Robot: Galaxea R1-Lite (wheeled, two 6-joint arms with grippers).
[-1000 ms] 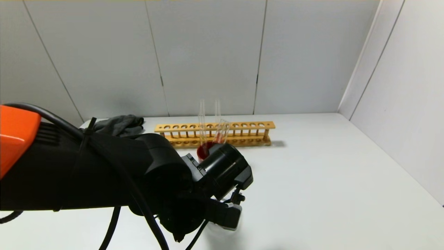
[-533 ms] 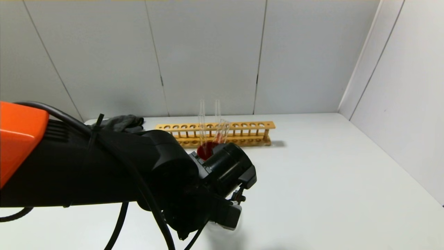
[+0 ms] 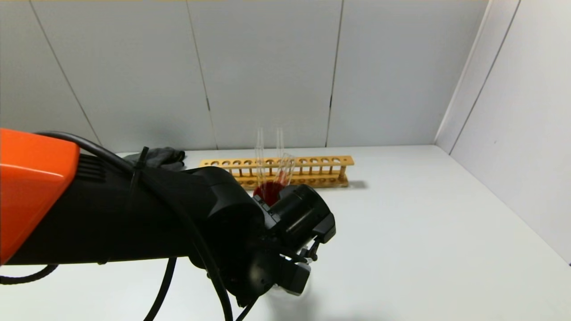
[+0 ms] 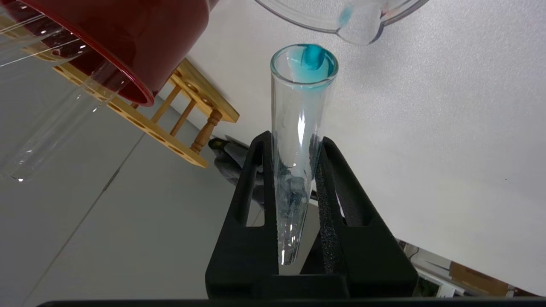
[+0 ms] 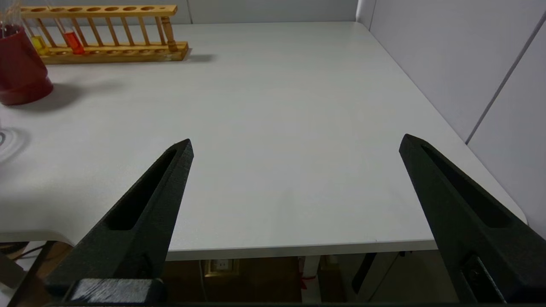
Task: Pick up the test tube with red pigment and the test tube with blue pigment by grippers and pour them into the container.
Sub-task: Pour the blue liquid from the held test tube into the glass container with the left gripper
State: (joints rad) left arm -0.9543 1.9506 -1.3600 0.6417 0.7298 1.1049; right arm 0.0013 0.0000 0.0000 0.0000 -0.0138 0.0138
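Note:
My left gripper (image 4: 295, 140) is shut on the test tube with blue pigment (image 4: 298, 128). The tube is tipped over, and its teal liquid has run to the open mouth (image 4: 313, 59). The mouth sits just short of the clear container's rim (image 4: 341, 17). In the head view my left gripper (image 3: 294, 272) hangs low over the near middle of the table and hides the container. The test tube with red pigment (image 5: 73, 41) stands in the wooden rack (image 5: 106, 51). My right gripper (image 5: 296, 147) is open with nothing in it, over the table's near right edge.
A dark-red cup (image 3: 266, 191) holding empty glass tubes (image 4: 55, 123) stands in front of the rack (image 3: 312, 171). A tube of yellow liquid (image 5: 40, 44) sits in the rack beside the red one. A dark grey cloth (image 3: 156, 157) lies at the back left. Walls close off the back and right.
My left arm has crept forward and a little to the right, still gripping the tilted blue tube. The rack, the red cup and the cloth have not moved.

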